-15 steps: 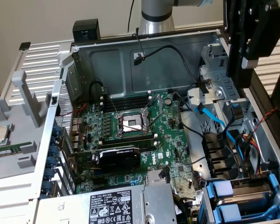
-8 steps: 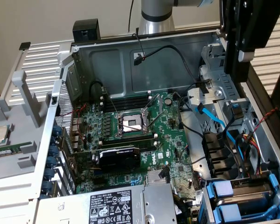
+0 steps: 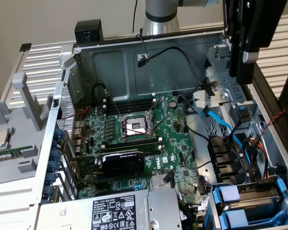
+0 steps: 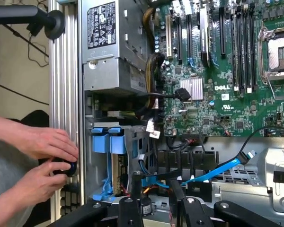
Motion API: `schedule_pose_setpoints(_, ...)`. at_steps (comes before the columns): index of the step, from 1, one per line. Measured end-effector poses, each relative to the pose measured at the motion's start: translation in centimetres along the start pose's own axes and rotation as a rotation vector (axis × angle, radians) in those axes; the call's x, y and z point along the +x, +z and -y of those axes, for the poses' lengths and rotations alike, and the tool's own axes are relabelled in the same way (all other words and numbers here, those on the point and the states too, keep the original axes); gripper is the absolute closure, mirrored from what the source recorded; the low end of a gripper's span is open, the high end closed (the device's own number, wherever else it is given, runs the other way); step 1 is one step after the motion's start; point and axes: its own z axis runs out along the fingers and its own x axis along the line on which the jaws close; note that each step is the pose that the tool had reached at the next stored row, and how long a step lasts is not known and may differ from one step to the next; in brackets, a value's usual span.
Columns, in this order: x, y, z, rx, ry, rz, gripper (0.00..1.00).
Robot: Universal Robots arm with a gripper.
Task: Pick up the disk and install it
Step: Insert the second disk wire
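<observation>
The disk [image 3: 230,195], as far as can be told, lies in its blue frame in the drive cage [image 3: 283,191] at the near corner of the computer case [image 3: 134,43], on the exterior view's right. It is stacked with a second blue-framed unit [image 3: 237,221].

The gripper [image 4: 154,198] hangs high over the far side of the case on the exterior view's right, well apart from the disk. Its fingers [image 4: 130,191] stand partly spread, with nothing between them.

Judged from this, the pick-up is not yet made and the work is at the approach stage. A grasp calls for a clean descent onto the frame's edges.

Room is tight. A blue cable [image 3: 216,122] and black wires [image 3: 201,139] cross the space between gripper and cage, and metal bay walls [image 3: 225,91] stand just beside the path. The motherboard [image 3: 134,139] lies open on the exterior view's left.

In the wrist view, a person's hands [image 4: 42,146] hold a small black object [image 4: 68,166] just outside the case rail [image 4: 64,94].
</observation>
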Motion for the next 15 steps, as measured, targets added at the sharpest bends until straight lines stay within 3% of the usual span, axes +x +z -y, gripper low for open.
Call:
schedule_pose_setpoints(5, -0.5, 0.75, 0.01, 0.0007, -0.001, -0.0052, 0.63)
schedule_pose_setpoints(6, -0.6, 0.84, 0.01, 0.0008, -0.001, -0.0098, 0.63)
schedule_pose_setpoints(9, -0.9, 1.02, -0.01, 0.0017, 0.0, -0.0315, 0.63)
schedule_pose_setpoints(11, -1.1, 1.09, -0.03, 0.0025, 0.001, -0.0491, 0.63)
schedule_pose_setpoints(12, -1.1, 1.11, -0.04, 0.0031, 0.001, -0.0619, 0.63)
schedule_pose_setpoints(15, -1.3, 1.08, -0.07, 0.0061, 0.0, -0.1123, 0.63)
